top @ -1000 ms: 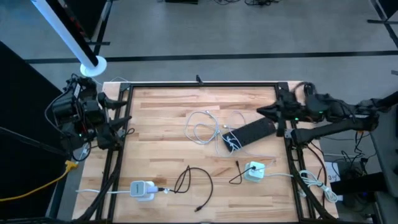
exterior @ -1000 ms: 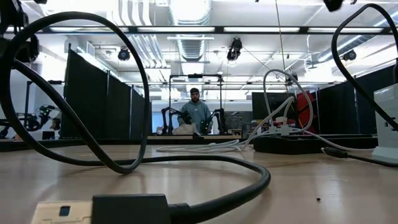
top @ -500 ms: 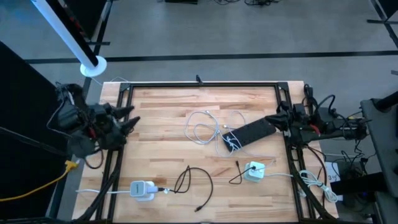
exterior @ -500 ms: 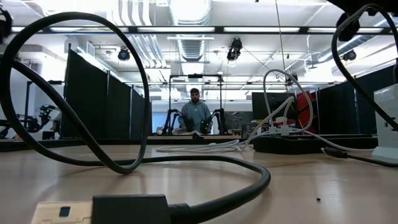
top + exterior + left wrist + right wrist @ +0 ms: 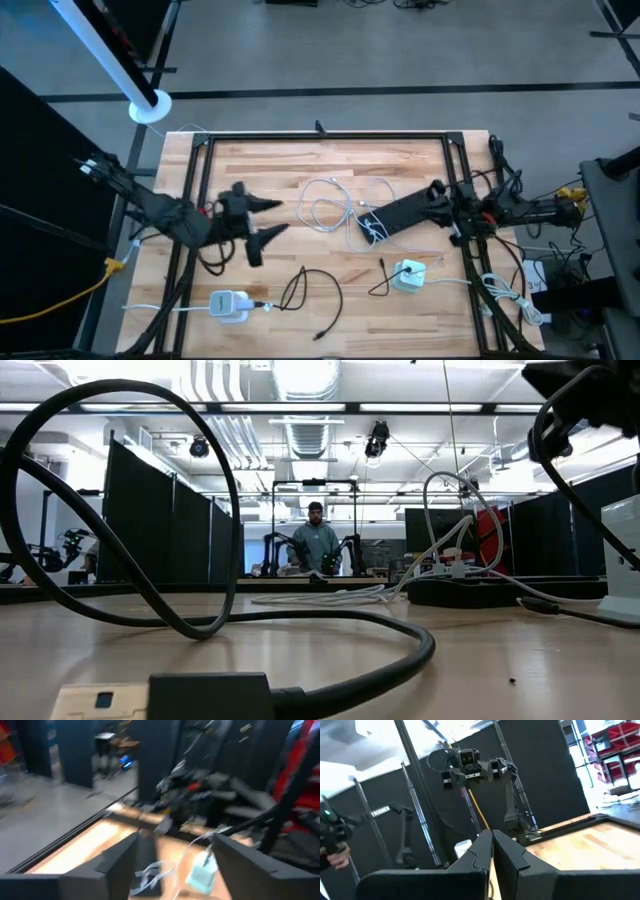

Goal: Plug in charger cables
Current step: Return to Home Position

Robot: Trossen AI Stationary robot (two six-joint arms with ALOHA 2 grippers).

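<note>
Wooden bench (image 5: 250,160) spans the high view. Over its left part hangs the left gripper (image 5: 266,222), fingers spread. A white charger cable (image 5: 322,206) loops mid-bench, with a black charger cable (image 5: 298,289) nearer the front. The right gripper (image 5: 436,189), fingers pressed together, is near the right edge.

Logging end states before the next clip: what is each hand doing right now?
Left hand: open, fingers spread wide, holding nothing.
Right hand: shut, fingers pressed together, nothing between them.
</note>
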